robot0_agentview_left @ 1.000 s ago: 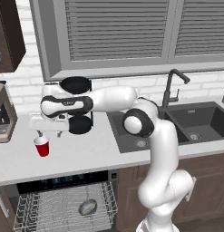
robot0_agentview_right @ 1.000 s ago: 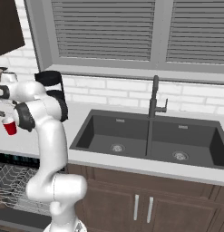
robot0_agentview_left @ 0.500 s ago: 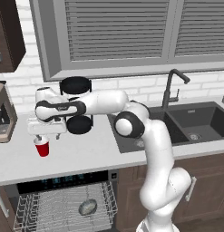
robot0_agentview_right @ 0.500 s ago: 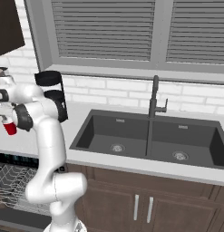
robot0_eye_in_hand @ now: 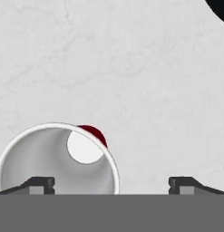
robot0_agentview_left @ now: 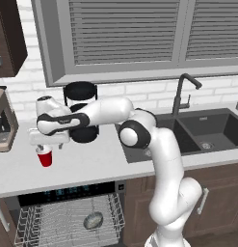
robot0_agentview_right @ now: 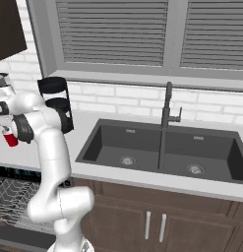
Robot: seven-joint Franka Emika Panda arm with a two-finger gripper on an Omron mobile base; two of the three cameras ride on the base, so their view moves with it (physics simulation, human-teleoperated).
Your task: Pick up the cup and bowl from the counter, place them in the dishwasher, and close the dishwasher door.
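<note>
The red cup [robot0_agentview_left: 44, 158] stands upright on the light counter [robot0_agentview_left: 96, 161], left of the black tiered rack. My gripper [robot0_agentview_left: 43, 145] hangs open just above its rim. In the hand view the cup's white inside [robot0_eye_in_hand: 56, 158] sits off to the left, with one fingertip [robot0_eye_in_hand: 38, 185] over its mouth and the other fingertip [robot0_eye_in_hand: 186, 185] over bare counter [robot0_eye_in_hand: 154, 68]. From the right base view the cup [robot0_agentview_right: 11, 139] shows under the gripper [robot0_agentview_right: 6, 130]. The grey bowl [robot0_agentview_left: 93, 220] lies in the pulled-out wire rack of the open dishwasher [robot0_agentview_left: 67, 193]. The dishwasher door is hidden under the rack.
A black tiered rack [robot0_agentview_left: 80, 112] stands close behind the forearm. A coffee machine [robot0_agentview_left: 4, 126] sits at the counter's left end. The dark double sink [robot0_agentview_left: 202, 132] with its tap [robot0_agentview_left: 180, 96] lies to the right. Brown cabinets [robot0_agentview_left: 221, 193] flank the dishwasher.
The arm has swung left and lowered the open gripper until it is right over the cup. Cup and bowl have stayed put.
</note>
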